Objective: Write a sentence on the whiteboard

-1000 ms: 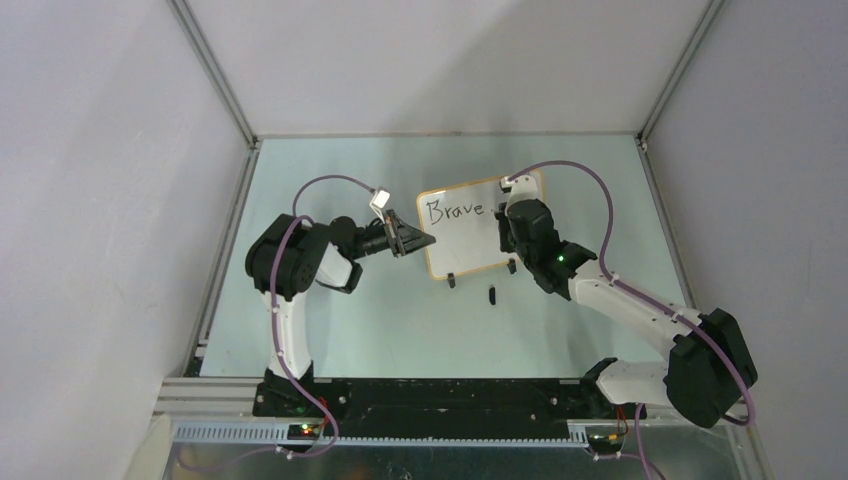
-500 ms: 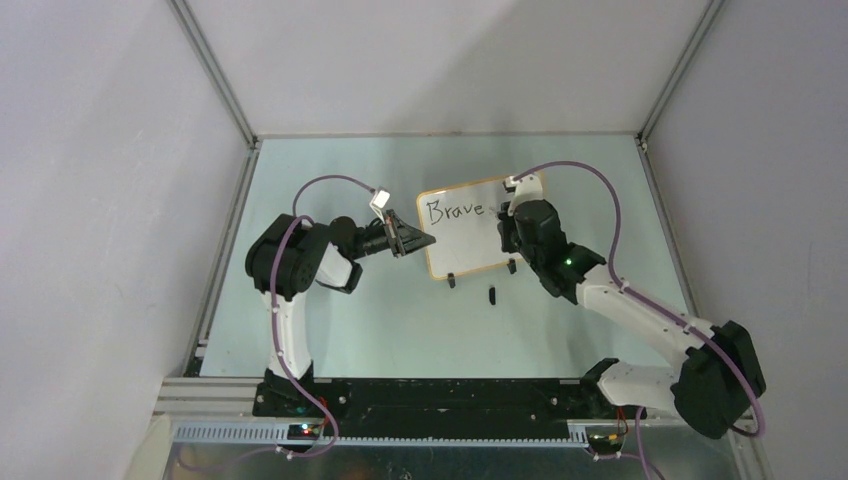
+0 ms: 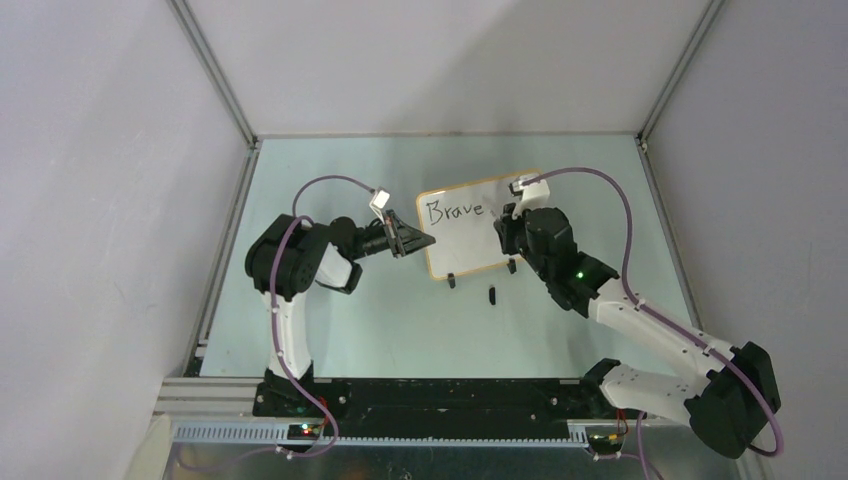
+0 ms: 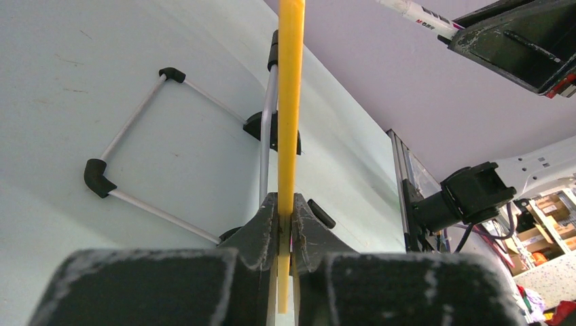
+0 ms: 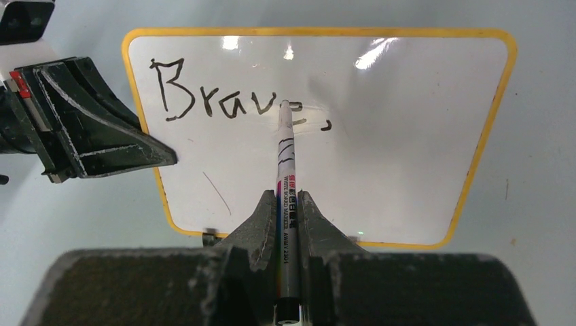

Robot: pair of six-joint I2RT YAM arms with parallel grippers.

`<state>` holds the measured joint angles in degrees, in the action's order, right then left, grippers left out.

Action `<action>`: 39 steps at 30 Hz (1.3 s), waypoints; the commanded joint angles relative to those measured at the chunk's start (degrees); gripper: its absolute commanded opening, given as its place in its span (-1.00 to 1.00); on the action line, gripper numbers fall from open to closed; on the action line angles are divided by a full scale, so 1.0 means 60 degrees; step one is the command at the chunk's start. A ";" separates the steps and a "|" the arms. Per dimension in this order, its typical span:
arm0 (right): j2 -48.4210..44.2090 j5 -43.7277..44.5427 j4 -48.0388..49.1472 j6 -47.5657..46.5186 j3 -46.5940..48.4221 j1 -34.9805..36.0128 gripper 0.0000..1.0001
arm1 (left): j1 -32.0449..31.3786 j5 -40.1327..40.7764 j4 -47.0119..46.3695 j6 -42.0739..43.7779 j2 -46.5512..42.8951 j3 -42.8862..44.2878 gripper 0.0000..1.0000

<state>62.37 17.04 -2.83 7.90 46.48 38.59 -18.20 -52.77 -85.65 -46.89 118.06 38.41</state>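
Gripping the whiteboard (image 3: 465, 248) by the edge that lies on the left in the top view, our left gripper (image 3: 420, 241) has its 2 fingers pinched onto the orange-tan frame. Our left wrist view shows that frame edge-on as a yellow strip (image 4: 291, 102) rising from between the closed jaws (image 4: 285, 207). The board stands tilted on its 2 black clip feet (image 3: 451, 281) near the middle of the pale green table (image 3: 400, 330), its white face turned toward our bases. Our right gripper (image 3: 505, 228) is over the board's right part, and its fingers are clamped on a white marker (image 5: 285, 170) that runs straight out ahead of them (image 5: 285, 204). The sentence (image 5: 210, 98) so far is 1 line along the top of the board (image 5: 394, 149), reading "Brave" with a comma after it. The marker's tip lies over the last letter, just left of the comma; whether it touches the surface we cannot tell from this angle. A thin stray line (image 5: 217, 193) marks the board's lower left. A small black object (image 3: 492, 294) lies on the table just in front of the board, between the 2 feet.
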 commanded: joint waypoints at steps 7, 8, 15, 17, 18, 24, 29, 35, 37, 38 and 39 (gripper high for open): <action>0.0114 -0.0027 0.0544 -0.0055 -0.0041 0.0094 -1.00 | 0.0009 -0.0273 -0.0345 0.0387 -0.0494 -0.0285 -0.46; 0.0119 -0.0027 0.0545 -0.0056 -0.0041 0.0093 -1.00 | 0.0013 -0.0268 -0.0345 0.0388 -0.0504 -0.0292 -0.43; 0.0134 -0.0013 0.0541 -0.0058 -0.0038 0.0095 -1.00 | 0.0009 -0.0176 -0.0345 0.0467 -0.0556 -0.0350 -0.18; 0.0124 -0.0012 0.0545 -0.0070 -0.0041 0.0094 -1.00 | 0.0014 -0.0095 -0.0348 0.0542 -0.0628 -0.0435 -0.04; 0.0134 -0.0012 0.0552 -0.0071 -0.0041 0.0090 -1.00 | 0.0007 -0.0066 -0.0346 0.0577 -0.0662 -0.0461 0.02; 0.0138 -0.0030 0.0560 -0.0072 -0.0041 0.0087 -1.00 | 0.0100 -0.0158 -0.0334 0.0396 -0.0596 -0.0234 0.35; 0.0114 -0.0055 0.0539 -0.0054 -0.0038 0.0098 -1.00 | 0.0269 -0.0134 -0.0335 0.0229 -0.0513 -0.0069 0.46; 0.0093 -0.0073 0.0530 -0.0044 -0.0041 0.0081 -1.00 | 0.0430 -0.0038 -0.0204 0.0139 -0.0813 0.0042 0.45; 0.0106 -0.0090 0.0530 -0.0043 -0.0034 0.0075 -1.00 | 0.0534 -0.0083 -0.0320 -0.0126 -0.0744 0.0184 0.42; 0.0107 -0.0109 0.0530 -0.0043 -0.0038 0.0077 -1.00 | 0.0577 -0.0118 -0.0332 -0.0191 -0.0702 0.0238 0.40; 0.0108 -0.0104 0.0530 -0.0042 -0.0040 0.0075 -1.00 | 0.0595 -0.0129 -0.0331 -0.0269 -0.0675 0.0344 0.39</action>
<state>63.11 16.99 -1.83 7.88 46.17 38.94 -15.57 -53.15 -85.27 -46.65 116.25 37.63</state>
